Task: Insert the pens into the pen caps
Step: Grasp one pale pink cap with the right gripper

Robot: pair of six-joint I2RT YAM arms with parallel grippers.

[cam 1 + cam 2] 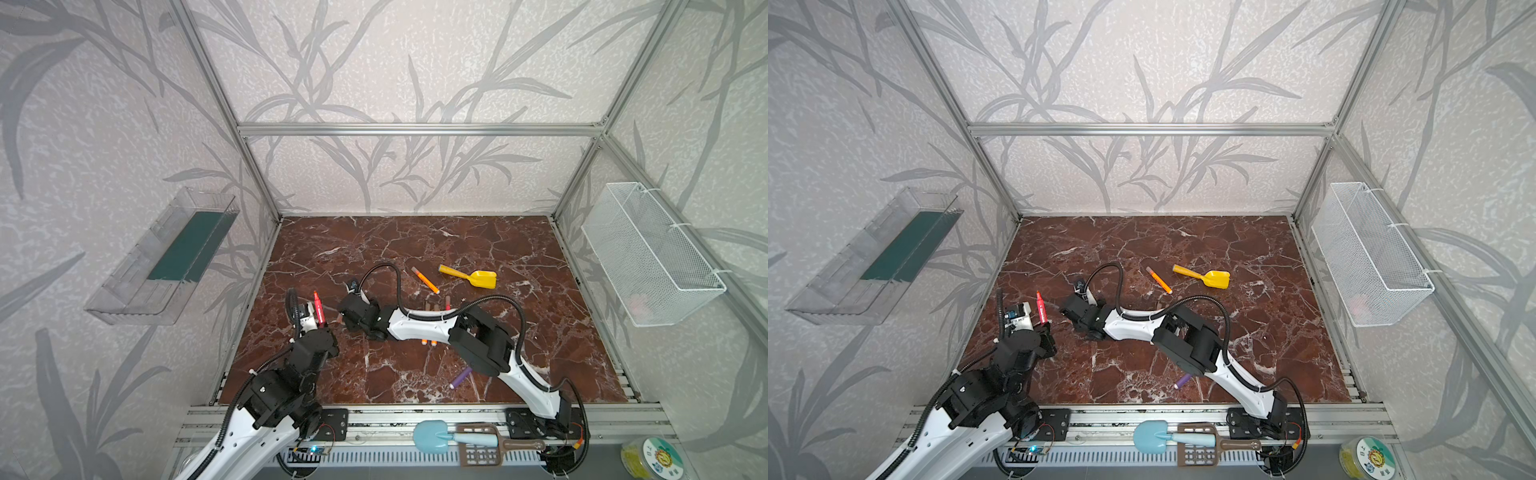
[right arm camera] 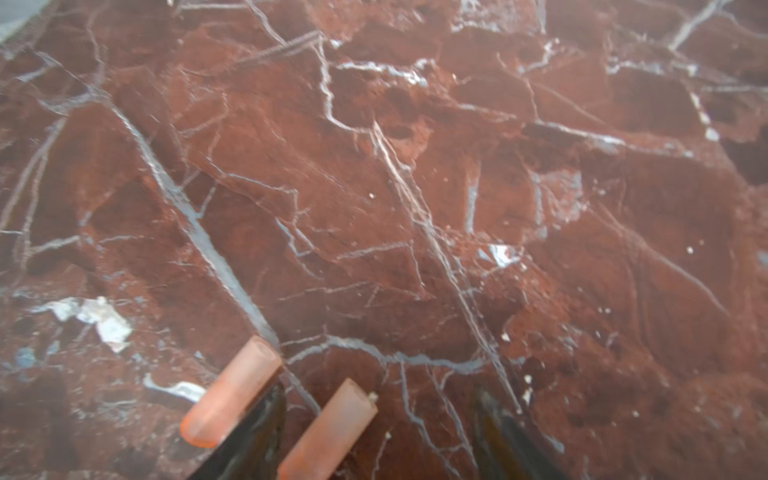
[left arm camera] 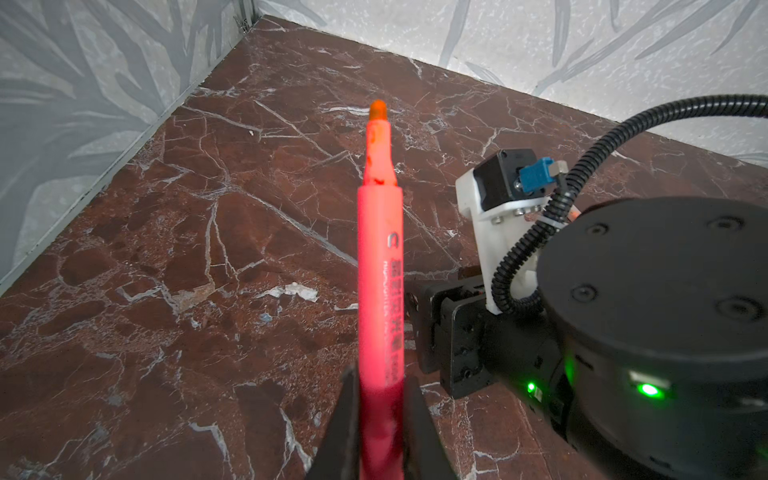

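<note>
Left tool [image 3: 380, 399] was clamped narrow on the lower barrel of a red-pink pen [image 3: 380, 257]. Bare tip pointed up and away, clear of the counter [image 3: 166, 291]. Judged: held so to leave the tip free and presented for a cap.

Right tool [image 2: 378, 411] reached across the middle, low over the counter, jaws wide. One pen cap [image 2: 328, 432] lay flat between them, nearer one finger, not gripped. A second cap [image 2: 230, 395] lay just outside that finger, roughly parallel. Likely aim: close on the inner cap alone; the neighbour risked a nudge.

Purple pen [image 1: 461, 377] and an orange pen [image 1: 424, 279] lay well apart on the counter. Yellow scoop [image 1: 469, 277] lay near the orange pen, no part in this.
</note>
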